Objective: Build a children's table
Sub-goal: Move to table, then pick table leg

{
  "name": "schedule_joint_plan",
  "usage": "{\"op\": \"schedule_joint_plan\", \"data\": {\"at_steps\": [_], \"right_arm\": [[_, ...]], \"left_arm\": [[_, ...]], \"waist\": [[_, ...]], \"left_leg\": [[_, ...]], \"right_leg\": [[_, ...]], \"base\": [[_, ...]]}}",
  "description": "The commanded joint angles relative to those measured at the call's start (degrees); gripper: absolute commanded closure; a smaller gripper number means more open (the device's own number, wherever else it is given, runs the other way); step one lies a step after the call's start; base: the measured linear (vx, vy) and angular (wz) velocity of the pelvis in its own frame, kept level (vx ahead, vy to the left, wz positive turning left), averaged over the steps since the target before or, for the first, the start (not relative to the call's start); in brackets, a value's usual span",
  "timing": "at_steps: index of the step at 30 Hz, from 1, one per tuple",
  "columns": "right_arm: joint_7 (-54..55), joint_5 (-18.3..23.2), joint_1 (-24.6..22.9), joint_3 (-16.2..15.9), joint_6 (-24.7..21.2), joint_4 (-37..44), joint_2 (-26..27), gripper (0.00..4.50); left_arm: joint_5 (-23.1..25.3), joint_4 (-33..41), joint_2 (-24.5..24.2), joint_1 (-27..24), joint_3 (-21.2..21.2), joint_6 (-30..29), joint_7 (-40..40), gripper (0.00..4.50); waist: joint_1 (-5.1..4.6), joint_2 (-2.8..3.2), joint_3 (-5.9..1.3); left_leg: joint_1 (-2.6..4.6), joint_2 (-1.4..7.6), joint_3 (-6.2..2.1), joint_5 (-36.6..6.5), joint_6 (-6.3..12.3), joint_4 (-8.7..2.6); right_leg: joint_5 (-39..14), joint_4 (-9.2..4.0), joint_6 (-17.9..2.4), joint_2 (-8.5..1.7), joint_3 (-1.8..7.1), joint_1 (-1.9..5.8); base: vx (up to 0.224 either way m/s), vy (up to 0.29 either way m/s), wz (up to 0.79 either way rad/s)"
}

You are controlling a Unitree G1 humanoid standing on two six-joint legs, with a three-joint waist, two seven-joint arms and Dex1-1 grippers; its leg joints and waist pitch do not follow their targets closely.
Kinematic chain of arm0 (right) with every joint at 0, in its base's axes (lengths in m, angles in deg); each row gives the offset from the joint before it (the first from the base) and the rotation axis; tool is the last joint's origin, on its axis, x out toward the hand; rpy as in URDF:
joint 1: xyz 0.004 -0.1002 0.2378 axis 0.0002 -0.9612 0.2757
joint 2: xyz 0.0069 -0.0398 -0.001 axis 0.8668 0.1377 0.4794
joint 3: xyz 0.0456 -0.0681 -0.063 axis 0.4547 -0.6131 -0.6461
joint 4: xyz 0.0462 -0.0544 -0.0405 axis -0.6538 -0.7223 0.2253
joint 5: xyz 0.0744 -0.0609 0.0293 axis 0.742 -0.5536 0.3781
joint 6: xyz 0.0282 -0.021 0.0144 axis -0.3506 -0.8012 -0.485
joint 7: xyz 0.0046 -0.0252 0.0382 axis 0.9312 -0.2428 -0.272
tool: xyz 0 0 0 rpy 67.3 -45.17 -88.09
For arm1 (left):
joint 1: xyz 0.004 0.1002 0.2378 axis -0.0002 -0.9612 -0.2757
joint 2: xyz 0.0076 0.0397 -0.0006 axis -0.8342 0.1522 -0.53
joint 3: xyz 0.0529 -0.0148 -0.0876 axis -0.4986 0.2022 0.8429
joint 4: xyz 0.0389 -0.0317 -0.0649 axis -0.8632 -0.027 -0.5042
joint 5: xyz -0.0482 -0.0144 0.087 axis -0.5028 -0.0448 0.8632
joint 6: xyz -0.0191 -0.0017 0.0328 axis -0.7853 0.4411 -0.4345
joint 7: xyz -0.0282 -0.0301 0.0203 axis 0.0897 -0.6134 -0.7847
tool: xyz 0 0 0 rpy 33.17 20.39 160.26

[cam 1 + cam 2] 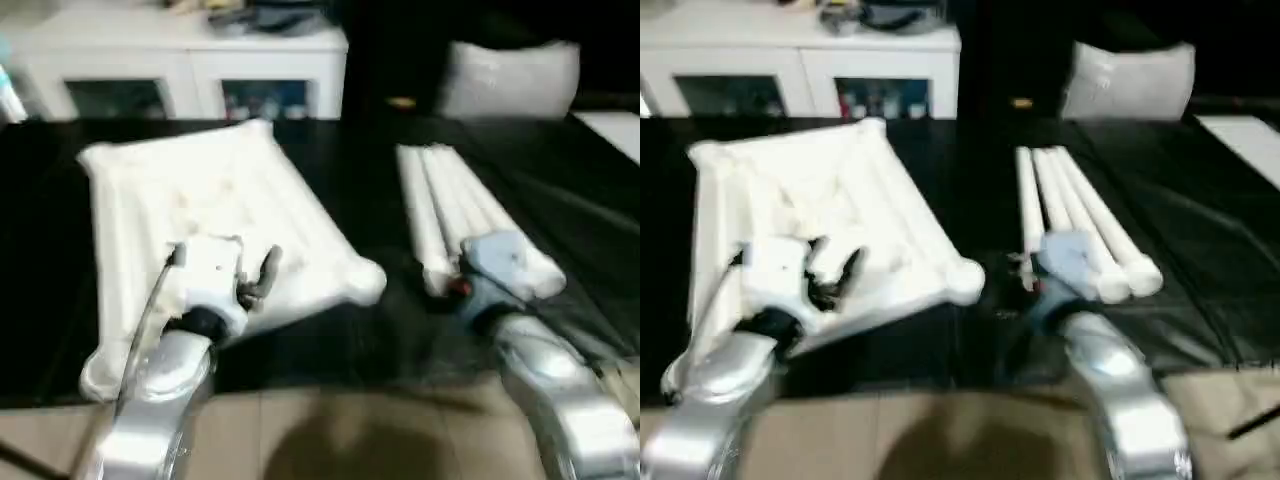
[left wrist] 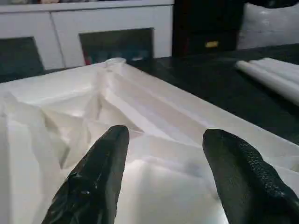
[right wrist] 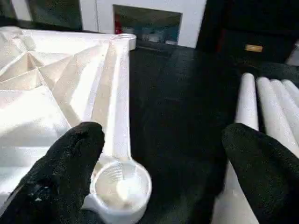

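Four white tube legs [image 1: 462, 215] lie side by side on the black desk [image 1: 370, 180], to the right of the table top [image 1: 215, 215], which rests upside down with its ribbed underside up. The left gripper [image 2: 161, 163] hovers over the near part of the table top, its two black fingers [image 2: 96, 179] spread apart and holding nothing. The right gripper [image 3: 161, 179] hangs between the top's near corner socket [image 3: 120, 185] and the legs, fingers [image 3: 264, 170] wide open and empty. White cabinets [image 1: 190, 70] with glass doors stand beyond the desk.
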Motion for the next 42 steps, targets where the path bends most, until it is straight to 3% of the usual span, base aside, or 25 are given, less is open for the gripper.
{"op": "schedule_joint_plan", "data": {"at_steps": [1, 2, 3, 4, 5, 7, 9, 10, 11, 12, 13, 14, 17, 18, 19, 21, 23, 24, 25, 26, 27, 28, 32, 35, 42], "right_arm": [[-0.11, 0.11, -0.20, 1.69, -1.10, 0.14, -1.17, 0.00], [-0.15, 0.11, -0.19, 1.67, -1.09, 0.13, -1.19, 0.00], [-0.17, 0.09, -0.08, 1.59, -1.08, 0.00, -1.19, 0.00], [-0.16, 0.06, -0.01, 1.57, -1.10, -0.08, -1.15, 0.00], [-0.16, 0.05, 0.08, 1.56, -1.12, -0.14, -1.12, 0.00], [0.14, 0.08, 0.30, 1.66, -1.61, -0.18, -0.58, 0.00], [0.39, 0.32, 0.38, 1.88, -1.88, -0.20, -0.25, 0.00], [0.64, 0.23, 0.57, 1.94, -2.03, -0.29, -0.23, 0.00], [0.66, 0.16, 0.62, 1.91, -2.10, -0.32, -0.32, 0.00], [0.69, 0.05, 0.71, 1.82, -2.20, -0.36, -0.52, 0.00], [0.90, -0.13, 0.87, 1.87, -2.32, -0.55, -0.66, 0.00], [1.04, -0.15, 1.05, 2.01, -2.49, -0.73, -0.73, 0.00], [2.62, -1.03, 2.21, 3.41, -3.32, -1.34, -0.18, 0.00], [2.83, -1.38, 2.55, 3.55, -3.71, -1.43, -0.25, 0.00], [3.54, -1.60, 2.91, 4.09, -4.24, -1.67, 0.11, 0.00], [4.08, -1.72, 3.13, 4.50, -4.59, -1.85, 0.41, 0.00], [6.49, -1.81, 3.79, 6.19, -5.82, -2.14, 1.77, 0.00], [7.56, -2.00, 4.16, 6.77, -6.60, -2.24, 2.16, 0.00], [8.56, -3.33, 4.97, 6.45, -9.08, -2.51, 1.39, 0.00], [8.67, -4.24, 5.42, 5.71, -10.19, -2.85, 0.54, 0.00], [9.18, -5.07, 6.22, 5.27, -11.79, -3.61, 0.12, 0.00], [9.18, -5.07, 6.22, 5.27, -11.79, -3.61, 0.12, 0.00], [10.62, -4.74, 10.93, 6.82, -21.78, -6.37, 1.32, 0.00], [9.34, -2.63, 14.23, 7.69, -22.04, -9.25, 1.00, 0.00], [8.41, -4.19, 19.40, 7.25, -24.00, -14.92, -0.32, 0.00]], "left_arm": [[0.11, 1.05, 0.65, 0.33, -1.56, 0.38, 0.37, 1.57], [0.11, 1.05, 0.63, 0.32, -1.57, 0.38, 0.37, 1.57], [0.13, 0.92, 0.57, 0.33, -1.62, 0.45, 0.36, 1.57], [0.14, 0.83, 0.55, 0.36, -1.64, 0.50, 0.35, 1.57], [0.38, 0.70, 0.48, 0.47, -1.76, 0.54, 0.24, 1.57], [0.68, 0.51, 0.59, 0.79, -1.58, 0.46, -0.35, 1.57], [0.95, 0.38, 0.82, 0.86, -1.36, 1.08, -0.91, 1.57], [0.98, 0.11, 0.72, 1.20, -1.20, 0.57, -0.96, 1.57], [1.03, 0.02, 0.65, 1.31, -1.19, 0.35, -0.97, 1.57], [1.10, -0.15, 0.50, 1.51, -1.21, -0.16, -0.94, 1.57], [1.29, -0.44, 0.08, 1.85, -1.33, -0.28, -0.66, 1.57], [1.87, -0.69, -0.31, 2.16, -1.52, -0.10, -0.72, 1.57], [1.28, -1.17, 0.40, 3.18, -0.83, -0.71, -1.39, 1.57], [1.49, -1.23, 0.23, 3.45, -0.96, -0.72, -1.37, 1.57], [1.58, -1.32, 0.29, 3.64, -1.02, -0.67, -1.41, 1.57], [1.58, -1.38, 0.38, 3.75, -1.03, -0.65, -1.45, 1.57], [1.14, -1.51, 0.74, 4.08, -0.90, -1.08, -1.54, 1.57], [0.80, -1.55, 0.89, 4.19, -0.83, -1.21, -1.39, 1.57], [0.43, -1.46, 0.75, 4.20, -0.97, -0.90, -0.73, 1.57], [0.53, -1.34, 0.34, 4.23, -1.27, -0.73, -0.14, 1.57], [0.31, -1.02, -0.38, 4.08, -1.79, -0.97, 1.06, 1.57], [0.31, -1.02, -0.38, 4.08, -1.79, -0.97, 1.06, 1.57], [-0.73, -0.43, -3.72, 4.18, -3.43, -1.87, 5.68, 1.57], [-3.48, 0.06, -4.48, 5.29, -2.86, -3.46, 8.90, 1.39], [-6.23, 2.48, -8.68, 6.32, -5.37, -5.80, 15.24, 0.84]], "waist": [[-0.79, 0.75, -2.69], [-0.29, 0.12, -2.05], [0.65, -2.82, -1.11], [3.27, -4.47, -1.02], [3.71, -4.04, -1.40], [4.76, -3.55, -1.15], [4.73, -1.79, -1.00], [2.95, 0.12, -1.12], [2.95, 0.12, -1.12], [3.32, 1.54, -2.51], [2.75, 1.03, -4.44], [3.10, 0.38, -4.17], [3.75, -0.83, -3.92], [3.60, -0.08, -2.91], [2.99, 1.01, -3.01], [0.48, 2.39, -2.30], [0.33, 1.90, -1.61], [0.14, 0.86, -1.28], [1.05, -0.21, -1.13], [2.12, -1.74, -0.72], [4.66, -2.60, -1.27], [5.70, -3.21, -0.40], [5.75, -2.11, -0.79], [5.42, -0.42, -1.08], [4.94, -0.07, -1.46]], "left_leg": [[6.22, 8.45, -3.65, 16.58, 29.78, -6.10], [5.04, 7.32, -1.98, 11.17, 27.89, -6.79], [2.82, 2.72, 2.13, -4.73, 20.46, -5.85], [0.90, -2.48, 4.22, -12.75, 11.93, 1.81], [-0.28, -1.46, 2.60, -9.34, 8.95, 4.16], [-2.92, -0.24, 1.33, -2.59, 4.04, 4.25], [-2.19, 1.24, 1.65, 5.06, 4.00, -0.99], [-0.21, 4.24, 0.36, 11.96, 6.90, -5.12], [-0.21, 4.24, 0.36, 11.96, 6.90, -5.12], [3.04, 5.63, -0.65, 16.18, 7.81, -3.88], [4.85, 5.77, -2.27, 39.52, 10.52, -1.47], [5.13, 5.14, -2.02, 52.23, 9.34, -0.56], [1.82, 2.34, 0.09, 44.29, 4.01, -1.71], [-1.08, -0.38, -2.65, 34.92, 4.81, -3.35], [0.73, 1.54, -6.11, 25.00, 6.20, -4.23], [3.91, 5.91, -13.48, 12.21, 14.53, -7.72], [2.71, 5.65, -14.99, -1.92, 16.24, -9.25], [2.61, 7.27, -10.93, -6.15, 15.87, -8.87], [0.77, 2.92, -7.89, -8.05, 14.51, -6.59], [-1.23, -0.78, -4.70, -7.39, 11.64, -2.61], [-1.74, -2.37, 1.05, -3.89, 5.45, 5.31], [-2.34, -1.52, 1.35, 0.89, 1.62, 3.29], [-0.13, 1.55, 1.36, -0.46, 1.28, -3.50], [0.99, 3.99, 1.33, -3.59, -1.21, -4.80], [0.98, 5.24, 1.82, -0.87, -1.89, -5.39]], "right_leg": [[5.59, -0.52, 4.95, -2.00, 1.33, -4.66], [8.00, -2.21, 3.54, -2.14, 1.72, -4.09], [11.38, -10.08, -0.48, -3.73, 4.22, -1.80], [-20.61, -16.49, 1.39, -8.32, 9.67, 2.01], [-29.97, -16.94, -1.99, -11.51, 11.10, 4.37], [-24.02, -15.59, -10.92, -9.94, 10.41, 6.70], [-8.97, -14.56, -15.57, -6.52, 6.35, 5.81], [6.98, -10.74, -11.03, -2.08, 2.34, 3.04], [6.98, -10.74, -11.03, -2.08, 2.34, 3.04], [11.78, -8.89, -9.98, -1.98, 2.17, 1.14], [26.74, -7.44, -7.60, -3.38, 3.23, 0.04], [32.08, -8.00, -5.81, -3.93, 4.28, -0.90], [39.15, -7.97, -5.27, -3.02, 4.60, 2.58], [37.67, -8.46, -5.47, -2.13, -0.34, 4.65], [23.49, -8.69, -8.19, -1.89, -1.61, 3.86], [-3.35, -4.37, -11.18, 0.07, -1.45, 0.07], [-6.59, -1.72, -12.71, 0.35, 0.19, -1.42], [-1.48, -3.24, -12.66, -1.53, 2.70, -1.27], [0.62, -9.34, -18.49, -3.85, 5.37, 0.40], [-2.48, -13.92, -21.72, -6.33, 7.15, 1.46], [-15.38, -16.45, -19.04, -8.72, 8.04, 3.41], [-20.49, -15.48, -6.88, -7.58, 8.78, 2.71], [-10.43, -13.58, 3.89, -4.42, 6.38, 3.12], [-5.61, -13.12, 0.05, -4.44, 4.93, 2.35], [6.66, -11.53, -8.21, -5.20, 4.48, 2.71]], "base": [[0.153, -0.024, 0.01], [0.153, -0.024, 0.01], [0.104, -0.079, -0.03], [0.115, -0.079, -0.09], [0.115, -0.079, -0.09], [0.136, -0.035, -0.09], [0.146, -0.004, -0.04], [0.155, 0.064, -0.05], [0.155, 0.064, -0.05], [0.184, 0.076, 0.00], [0.155, 0.055, 0.06], [0.155, 0.055, 0.06], [0.026, 0.018, -0.02], [0.000, 0.000, 0.00], [-0.029, -0.041, 0.50], [-0.042, -0.061, 0.57], [-0.079, -0.143, 0.68], [-0.093, -0.213, 0.57], [-0.104, -0.237, 0.23], [-0.104, -0.237, 0.23], [-0.084, -0.211, -0.03], [-0.070, -0.180, -0.06], [-0.078, -0.141, -0.05], [-0.051, -0.062, -0.02], [0.000, 0.000, 0.00]]}}
